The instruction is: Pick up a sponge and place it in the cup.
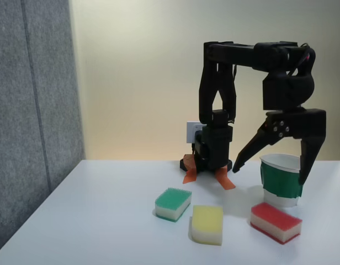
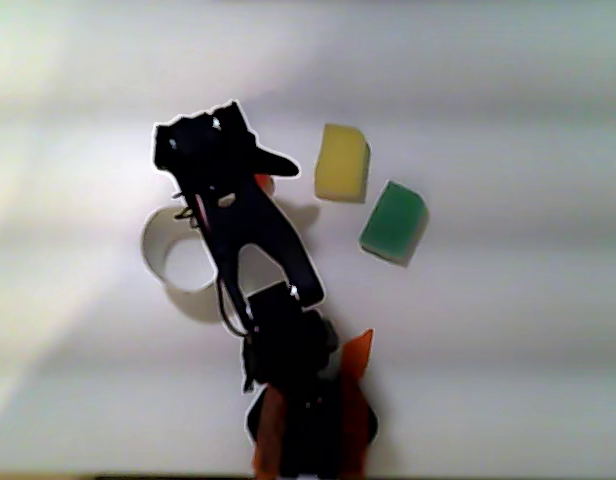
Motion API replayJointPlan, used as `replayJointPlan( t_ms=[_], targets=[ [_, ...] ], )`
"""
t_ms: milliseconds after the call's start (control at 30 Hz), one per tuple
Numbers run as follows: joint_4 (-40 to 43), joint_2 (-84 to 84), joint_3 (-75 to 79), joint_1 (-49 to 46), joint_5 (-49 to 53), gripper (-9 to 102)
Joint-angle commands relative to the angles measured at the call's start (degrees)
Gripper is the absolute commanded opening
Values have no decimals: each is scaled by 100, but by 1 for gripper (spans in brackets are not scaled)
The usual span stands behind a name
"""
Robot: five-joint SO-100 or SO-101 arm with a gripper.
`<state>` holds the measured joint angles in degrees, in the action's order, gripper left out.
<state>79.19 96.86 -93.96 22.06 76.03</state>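
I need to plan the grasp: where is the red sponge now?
In the fixed view the red sponge lies on the table at lower right, just in front of the cup, right of the yellow sponge.

Top-down: arm (image 2: 250,235) over cup (image 2: 160,262); yellow sponge (image 2: 342,163) beside green sponge (image 2: 394,222), both right of arm.

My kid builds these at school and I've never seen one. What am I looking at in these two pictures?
It's a small black robot arm clamped to a white table. One picture is taken from the front, the other looks down from above. Its gripper, two fingers spread open and holding nothing, hangs in front of the green-banded cup. Three sponges lie on the table: red, yellow and green. From above, the arm covers most of the red one.
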Motion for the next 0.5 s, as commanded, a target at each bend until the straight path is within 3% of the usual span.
replayJointPlan(
  t_ms=[0, 200, 467],
  targets=[
    [9, 9, 229, 0, 272, 52],
    [-53, 70, -53, -88, 387, 51],
    [-738, 202, -844, -26, 0, 50]
  ],
)
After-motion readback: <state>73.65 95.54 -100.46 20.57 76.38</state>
